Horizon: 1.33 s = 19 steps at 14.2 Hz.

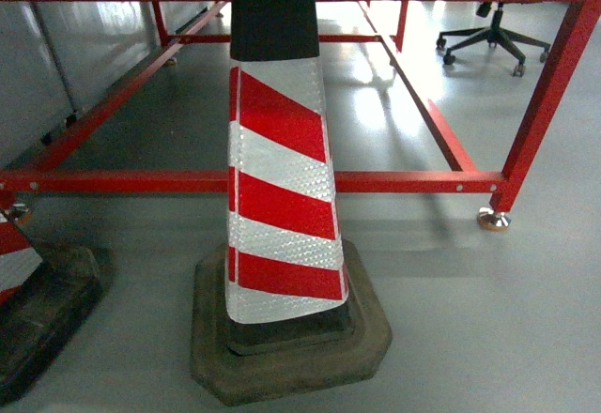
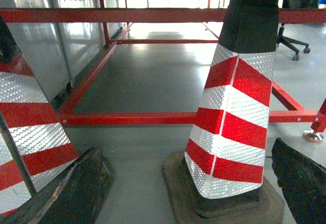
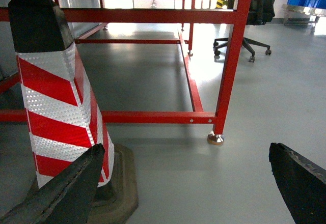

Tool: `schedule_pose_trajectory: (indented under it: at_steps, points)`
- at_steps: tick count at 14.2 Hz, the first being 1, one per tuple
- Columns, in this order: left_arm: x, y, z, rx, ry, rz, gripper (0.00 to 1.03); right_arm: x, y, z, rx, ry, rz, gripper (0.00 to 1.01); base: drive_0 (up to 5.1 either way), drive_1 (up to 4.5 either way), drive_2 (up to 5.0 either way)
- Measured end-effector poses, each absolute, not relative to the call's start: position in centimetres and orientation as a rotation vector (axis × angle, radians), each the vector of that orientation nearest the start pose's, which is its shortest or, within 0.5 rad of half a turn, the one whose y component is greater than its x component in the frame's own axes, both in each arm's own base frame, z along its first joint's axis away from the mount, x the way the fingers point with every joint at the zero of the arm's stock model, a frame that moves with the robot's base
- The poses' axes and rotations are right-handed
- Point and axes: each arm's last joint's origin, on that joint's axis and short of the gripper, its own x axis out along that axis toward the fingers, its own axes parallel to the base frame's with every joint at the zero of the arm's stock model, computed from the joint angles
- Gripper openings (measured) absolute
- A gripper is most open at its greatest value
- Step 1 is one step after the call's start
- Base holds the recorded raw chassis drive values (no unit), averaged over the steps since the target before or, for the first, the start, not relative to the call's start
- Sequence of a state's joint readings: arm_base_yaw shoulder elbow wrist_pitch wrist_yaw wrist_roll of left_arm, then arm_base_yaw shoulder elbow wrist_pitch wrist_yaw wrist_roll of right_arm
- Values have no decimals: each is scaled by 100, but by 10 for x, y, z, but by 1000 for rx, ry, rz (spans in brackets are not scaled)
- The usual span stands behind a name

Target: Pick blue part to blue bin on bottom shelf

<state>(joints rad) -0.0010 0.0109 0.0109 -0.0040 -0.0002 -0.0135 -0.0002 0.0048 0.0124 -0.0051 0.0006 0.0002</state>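
The blue part is out of view in every frame. Far off at the top right of the right wrist view, some blue boxes (image 3: 306, 0) sit on a shiny steel rack (image 3: 300, 11); I cannot tell whether one is the blue bin or which tier is the bottom shelf. My left gripper (image 2: 184, 150) is open over the grey floor, its dark fingers (image 2: 76, 193) wide apart with nothing between them. My right gripper (image 3: 186, 147) is also open and empty, its fingers (image 3: 300, 183) low above the floor. Neither gripper shows in the head view.
A red-and-white traffic cone (image 1: 282, 197) on a dark rubber base stands right in front, also in the wrist views (image 2: 234, 122) (image 3: 56, 96). A second cone (image 2: 25, 132) is at the left. Behind them runs a low red steel frame (image 1: 413, 181). An office chair (image 1: 493, 33) stands beyond.
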Motion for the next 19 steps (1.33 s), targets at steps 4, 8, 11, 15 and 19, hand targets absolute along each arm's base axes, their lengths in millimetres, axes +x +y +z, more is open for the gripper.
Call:
schedule_pose_trajectory:
  at_steps: [4,8,11,15,19]
  points:
    - [98,0,166,-14,4,-1,98,97,0,167,0,-2,-1,98,0,0,0]
    - [98,0,166,-14,4,-1,98,97,0,167,1,-2,-1,98,0,0,0]
    - [98,0,166,-14,4,-1,98,97,0,167,1,-2,-1,98,0,0,0]
    - [98,0,166,-14,4,-1,98,97,0,167,1,-2,-1,98,0,0,0]
    - [98,0,166,-14,4,-1,98,97,0,167,0,-2,-1,98,0,0,0]
